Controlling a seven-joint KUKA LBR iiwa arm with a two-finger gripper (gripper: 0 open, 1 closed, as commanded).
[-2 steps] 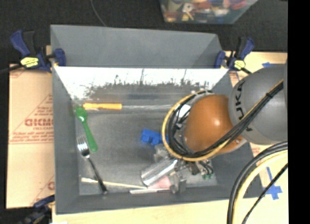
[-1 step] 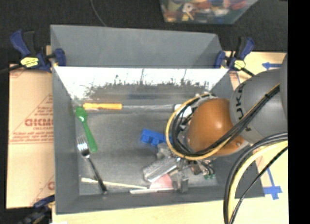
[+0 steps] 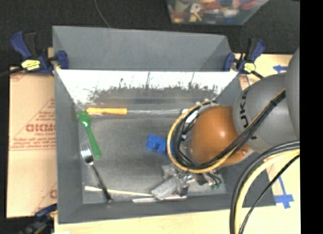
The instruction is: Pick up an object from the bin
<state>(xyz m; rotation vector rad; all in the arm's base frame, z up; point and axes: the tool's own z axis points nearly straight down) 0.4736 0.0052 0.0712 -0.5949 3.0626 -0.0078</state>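
Gripper (image 3: 170,187) was low in the grey metal bin (image 3: 65,142), front-right part, close to the front wall. Open or closed: couldn't tell from this angle.

Nearest thing was a thin white stick (image 3: 118,192): long, straight, lying flat along the front wall, right end just beside the gripper. Contact unclear.

A small blue plastic block (image 3: 155,143) sat near the gripper, toward the back-left, partly hidden by the arm's orange cover (image 3: 212,134) and cables.

Well apart on the left were:
- a green plastic spoon (image 3: 91,138), lying flat
- a metal fork with dark handle (image 3: 87,153), tines by the spoon's handle end
- an orange-yellow pencil-like stick (image 3: 107,110) along the back wall
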